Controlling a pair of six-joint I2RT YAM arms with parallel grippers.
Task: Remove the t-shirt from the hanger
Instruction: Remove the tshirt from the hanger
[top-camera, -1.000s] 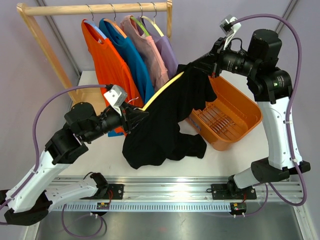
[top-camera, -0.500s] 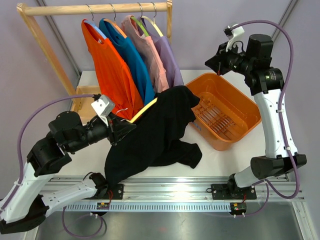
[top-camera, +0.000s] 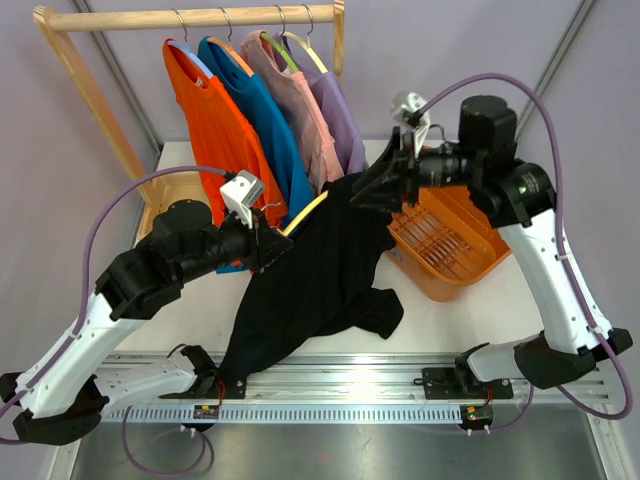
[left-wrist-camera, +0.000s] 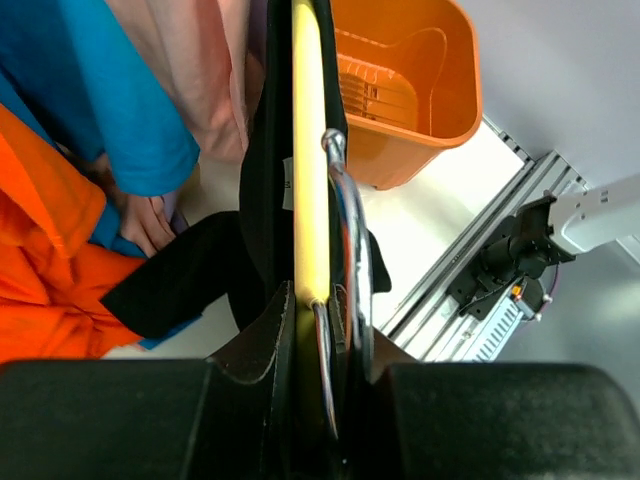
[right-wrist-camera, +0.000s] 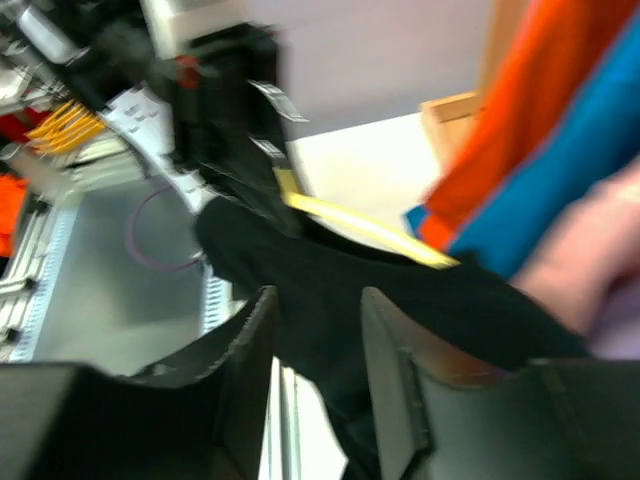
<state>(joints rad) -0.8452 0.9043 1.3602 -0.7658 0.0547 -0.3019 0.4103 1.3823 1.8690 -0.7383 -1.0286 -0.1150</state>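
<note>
1. The left jaws were clamped on the yellow hanger (left-wrist-camera: 308, 150) by its hook, holding it tilted above the tabletop (top-camera: 470, 320).
2. The black t-shirt (top-camera: 320, 270) hung on that hanger, its lower part draped onto the tabletop beside the orange basket (top-camera: 455, 285).
3. The right jaws stood parted at the shirt's upper shoulder (the wrist view was blurred), apparently gripping nothing.
4. This looked like the stripping step. The next move called for pinching that shoulder and drawing it off the hanger's end.

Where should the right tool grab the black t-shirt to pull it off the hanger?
Pinch the black t-shirt at its bunched upper end, coming from the basket side: the left tool clamps the yellow hanger at its hook, so fabric should slide off that way.
</note>
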